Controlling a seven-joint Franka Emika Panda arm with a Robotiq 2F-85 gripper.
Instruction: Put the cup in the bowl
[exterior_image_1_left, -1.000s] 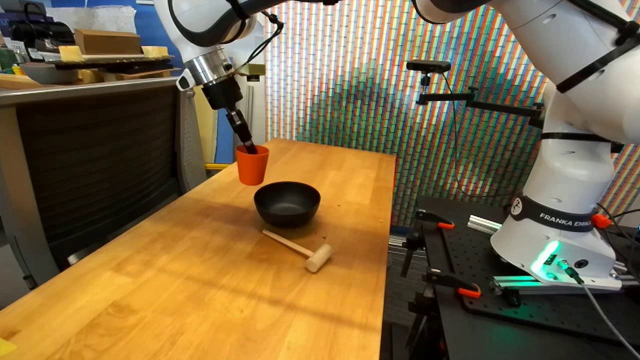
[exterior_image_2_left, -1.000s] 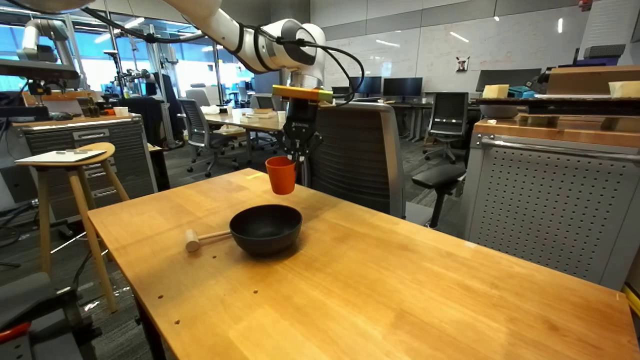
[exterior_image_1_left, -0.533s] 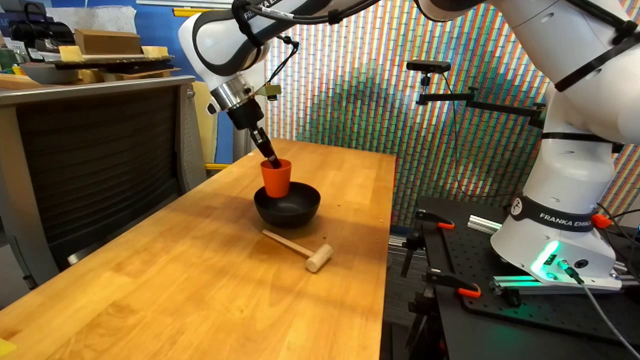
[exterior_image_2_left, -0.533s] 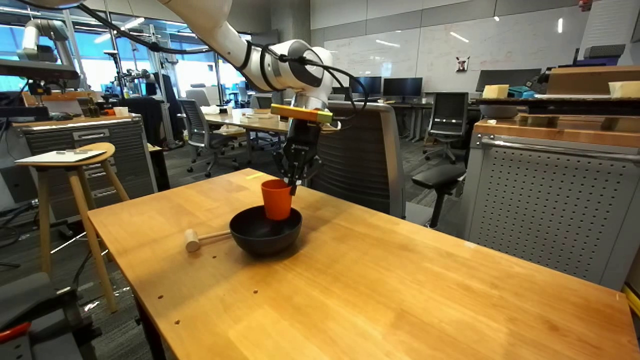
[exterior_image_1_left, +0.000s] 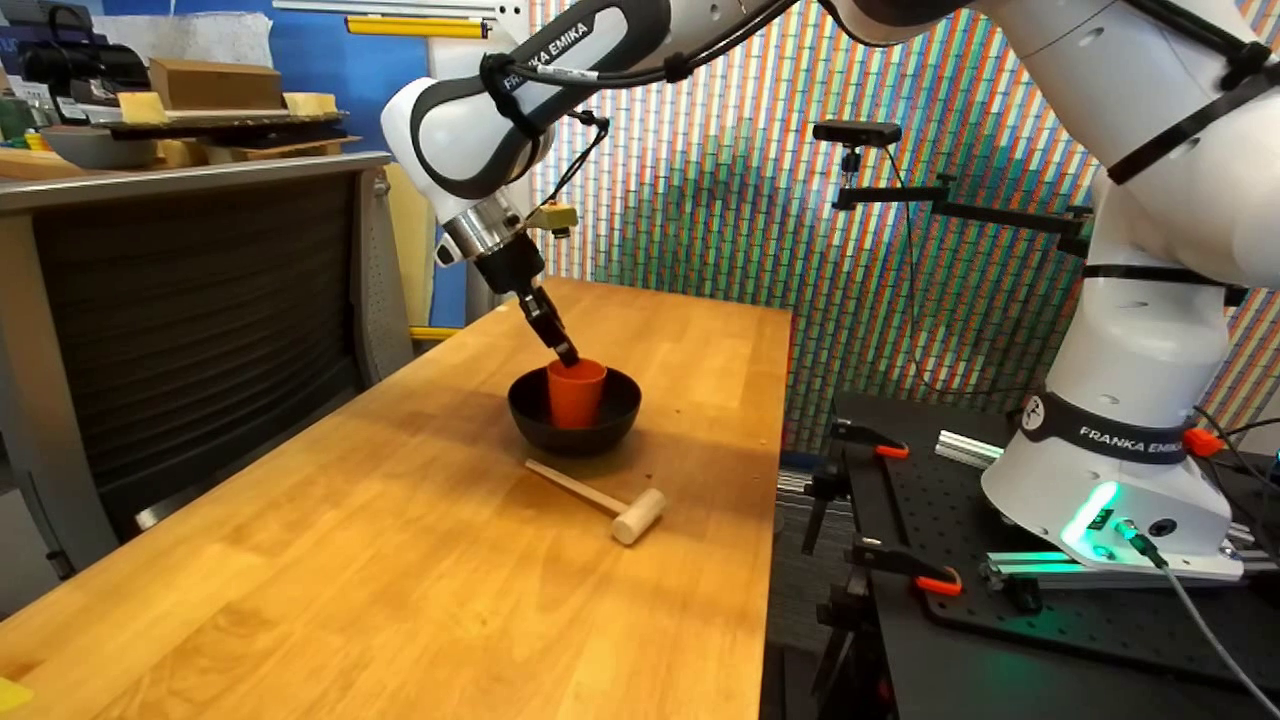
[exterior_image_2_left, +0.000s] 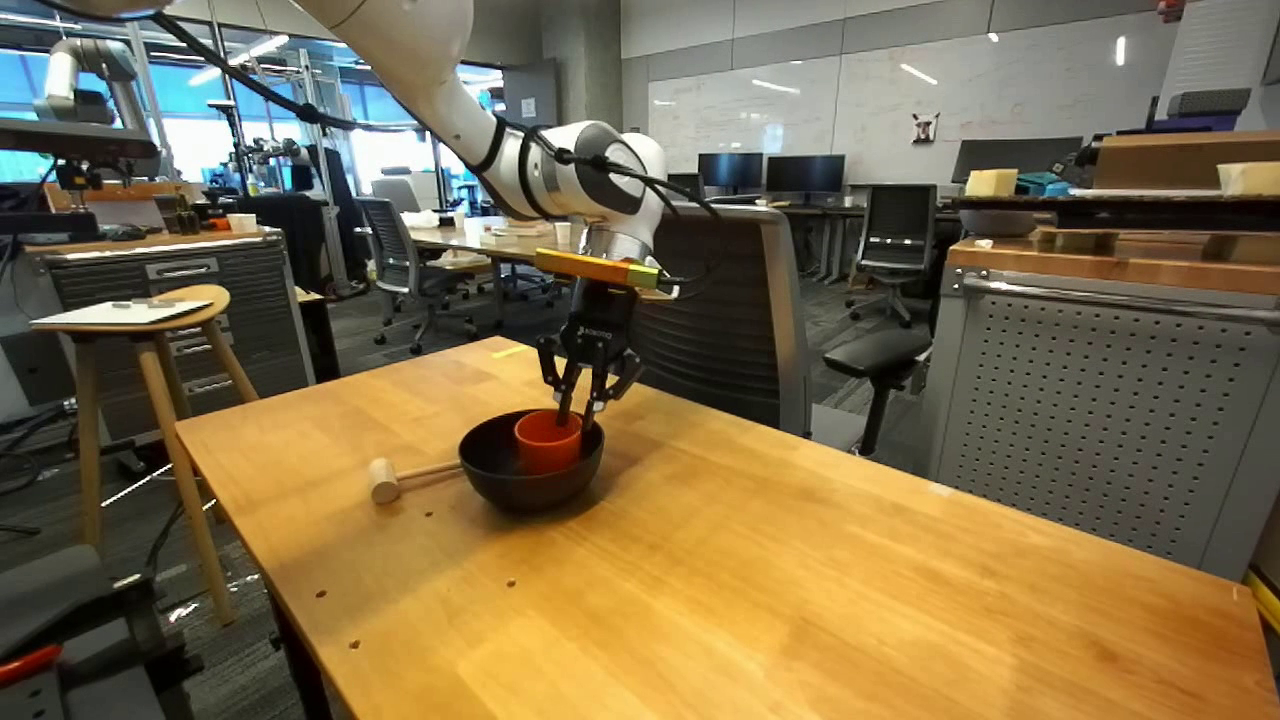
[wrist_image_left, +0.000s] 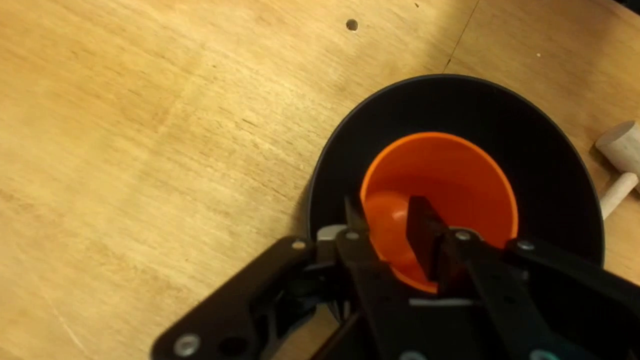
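Note:
The orange-red cup (exterior_image_1_left: 576, 402) stands upright, or nearly so, inside the black bowl (exterior_image_1_left: 530, 425) in both exterior views. The cup (exterior_image_2_left: 546, 456) and bowl (exterior_image_2_left: 520, 492) also show there from the far side. My gripper (exterior_image_2_left: 576, 418) is at the cup's rim, pointing down at a slant. In the wrist view the fingers (wrist_image_left: 385, 212) are spread apart. One finger is inside the cup (wrist_image_left: 465, 170) and one is outside it, over the bowl (wrist_image_left: 555, 155); a gap shows between the inner finger and the cup wall. The cup's base contact is hidden by the bowl.
A wooden mallet (exterior_image_1_left: 638, 516) lies on the wooden table (exterior_image_1_left: 420, 560) close beside the bowl. A dark office chair (exterior_image_2_left: 700, 320) stands at the table's edge behind the gripper. A camera on an arm (exterior_image_1_left: 857, 132) stands near the robot base.
The cup has come down from above the table into the bowl with my gripper. The fingers have spread apart from the cup's wall. The bowl and mallet have not moved.

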